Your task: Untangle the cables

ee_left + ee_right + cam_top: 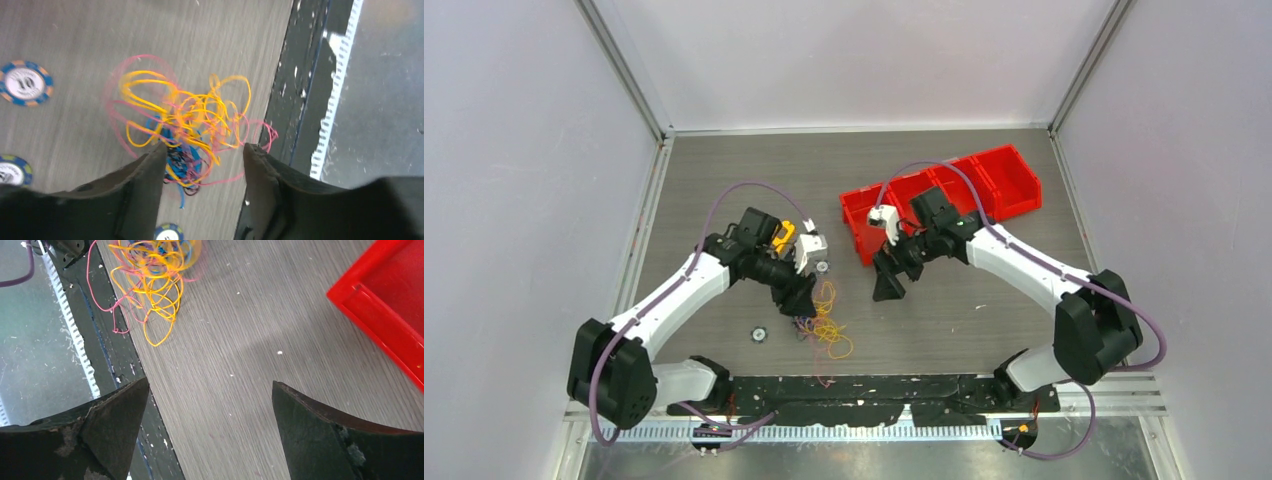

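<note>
At the front edge of the bench [984,320], tangled cables [185,120] heaped between parted, unclenched left fingers [145,175]; right fingers [310,420] spread wide, gripping nothing, beside red bin [385,305].

You have bare surface [949,330] in the lower centre of the top view, between the cables [827,325] and your right hand [890,287]. The red bins [954,195] wall that hand in at the upper right. Your left hand [807,305] hangs over the tangle, with a round chip [759,334] just left of it and the black strip [874,385] just below.
</note>
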You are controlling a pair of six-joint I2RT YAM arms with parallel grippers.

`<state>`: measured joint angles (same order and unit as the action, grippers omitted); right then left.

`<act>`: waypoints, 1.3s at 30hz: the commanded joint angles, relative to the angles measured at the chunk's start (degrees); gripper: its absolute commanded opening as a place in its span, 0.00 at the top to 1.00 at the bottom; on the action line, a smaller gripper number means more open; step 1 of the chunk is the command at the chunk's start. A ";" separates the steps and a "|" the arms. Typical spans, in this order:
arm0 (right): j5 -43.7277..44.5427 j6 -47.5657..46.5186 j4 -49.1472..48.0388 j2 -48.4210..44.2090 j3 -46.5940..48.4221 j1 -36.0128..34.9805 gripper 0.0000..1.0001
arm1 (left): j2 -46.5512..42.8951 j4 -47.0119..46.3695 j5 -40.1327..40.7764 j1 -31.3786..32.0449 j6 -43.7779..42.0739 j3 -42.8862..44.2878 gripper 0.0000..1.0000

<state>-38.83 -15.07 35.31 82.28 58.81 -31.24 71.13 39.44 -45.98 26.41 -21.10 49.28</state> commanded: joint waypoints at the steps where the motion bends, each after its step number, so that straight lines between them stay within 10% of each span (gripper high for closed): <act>1: -0.04 2.46 -5.92 1.65 3.45 -1.77 0.00 | -1.68 17.26 7.32 1.43 -20.62 1.44 0.35; 7: 0.76 5.88 -7.29 2.39 6.68 -4.60 0.04 | -14.57 9.02 10.87 -2.72 -20.93 -6.16 0.17; 19: -1.49 13.79 -14.30 13.46 9.43 -12.74 0.02 | -13.64 -5.33 13.13 -1.35 -39.21 -17.10 0.25; 22: -1.47 13.24 -14.30 11.92 7.69 -12.19 0.01 | -8.38 -10.37 19.07 3.98 -36.66 -16.90 0.37; 26: -2.52 12.60 -12.96 6.83 4.93 -8.47 0.03 | -2.17 -7.09 20.46 6.68 -29.08 -11.38 1.00; 39: -2.13 8.89 -4.00 -11.24 1.46 -0.66 0.04 | -1.94 -2.17 -1.57 5.40 9.75 2.71 1.00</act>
<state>-39.27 -5.80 29.95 73.21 61.80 -30.28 68.45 38.37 -39.53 31.97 -25.28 48.93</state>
